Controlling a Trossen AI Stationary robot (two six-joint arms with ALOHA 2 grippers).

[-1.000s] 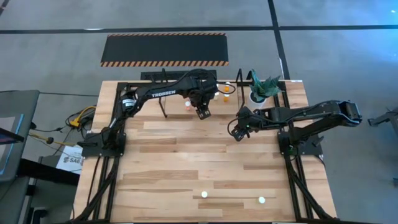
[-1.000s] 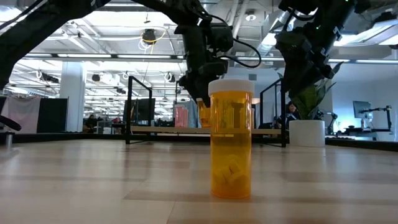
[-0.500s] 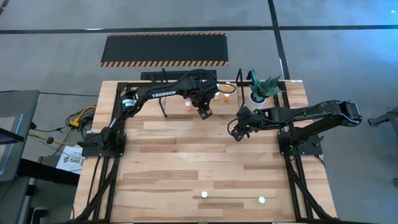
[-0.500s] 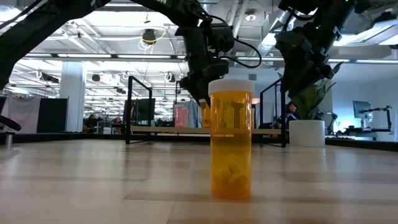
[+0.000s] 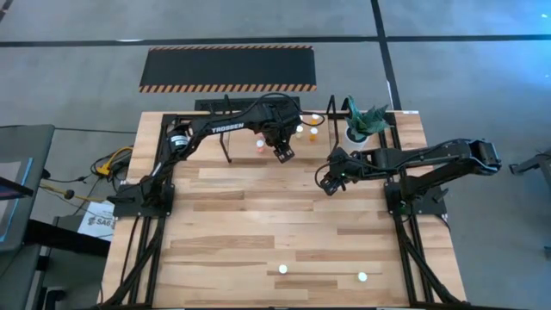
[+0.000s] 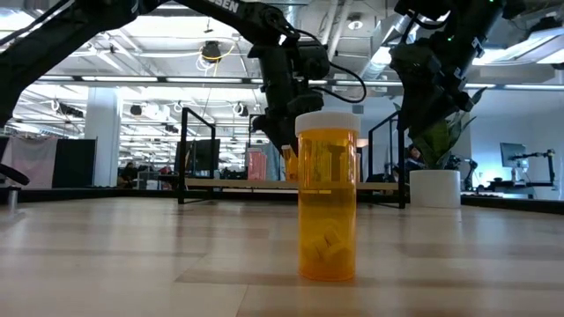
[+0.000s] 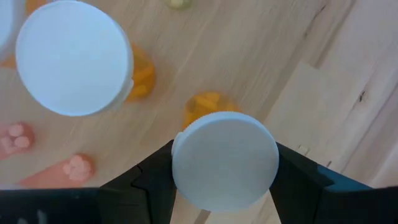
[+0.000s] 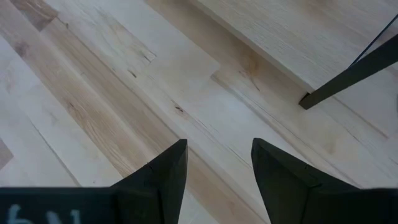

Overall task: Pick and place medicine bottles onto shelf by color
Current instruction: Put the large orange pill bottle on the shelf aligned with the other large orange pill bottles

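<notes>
My left gripper (image 5: 283, 153) is over the shelf (image 5: 245, 148) at the table's far edge, shut on an orange bottle with a white cap (image 7: 224, 160). Several bottles stand on the shelf: a pinkish one (image 5: 261, 146) and orange ones (image 5: 300, 129), (image 5: 312, 135). The left wrist view shows one of them close by (image 7: 73, 65). Two white-capped bottles (image 5: 282, 269), (image 5: 362, 277) stand near the table's near edge. One of them fills the low view (image 6: 328, 198). My right gripper (image 5: 329, 182) hangs open and empty over bare table, right of centre. My left gripper pinches the bottle's round white cap (image 7: 183, 168) by its rim between its two fingers, from above, pointing down. The bottle is upright, its orange body (image 7: 208, 104) below the cap. I cannot tell whether its base touches the shelf board.
A white pot with a green plant (image 5: 362, 125) stands at the shelf's right end. The shelf's black posts (image 6: 183, 154) rise around the board. A black hazard-striped mat (image 5: 228, 67) lies on the floor beyond the table. The table's middle (image 5: 258, 215) is bare wood.
My left gripper has crept a little toward the far edge over the shelf, still shut on the bottle. An orange bottle behind it now shows.
</notes>
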